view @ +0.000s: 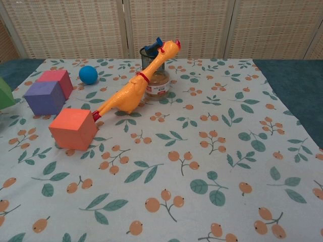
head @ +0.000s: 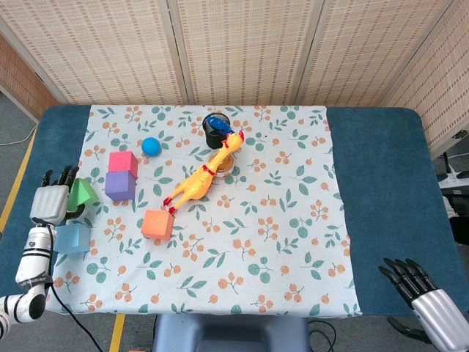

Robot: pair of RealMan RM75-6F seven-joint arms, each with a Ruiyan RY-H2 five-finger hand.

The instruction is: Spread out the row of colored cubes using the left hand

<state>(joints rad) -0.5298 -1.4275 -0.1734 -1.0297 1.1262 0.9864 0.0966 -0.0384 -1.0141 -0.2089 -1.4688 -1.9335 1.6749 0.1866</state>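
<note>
My left hand (head: 50, 201) holds the green cube (head: 80, 193) at the cloth's left edge, and the cube is tilted on a corner. In the chest view only a green cube (view: 4, 94) corner shows at the left border. A light blue cube (head: 73, 237) lies just below the hand. The pink cube (head: 123, 162) and the purple cube (head: 119, 185) touch each other; the orange cube (head: 157, 224) stands apart to their lower right. My right hand (head: 425, 301) rests open at the table's near right corner, far from the cubes.
A yellow rubber chicken (head: 201, 180) leans on a small jar (head: 222, 163) in front of a black cup (head: 216, 130). A blue ball (head: 151, 145) lies above the pink cube. The floral cloth (head: 293, 220) covers the table's middle, with bare blue table (head: 388, 183) beside it.
</note>
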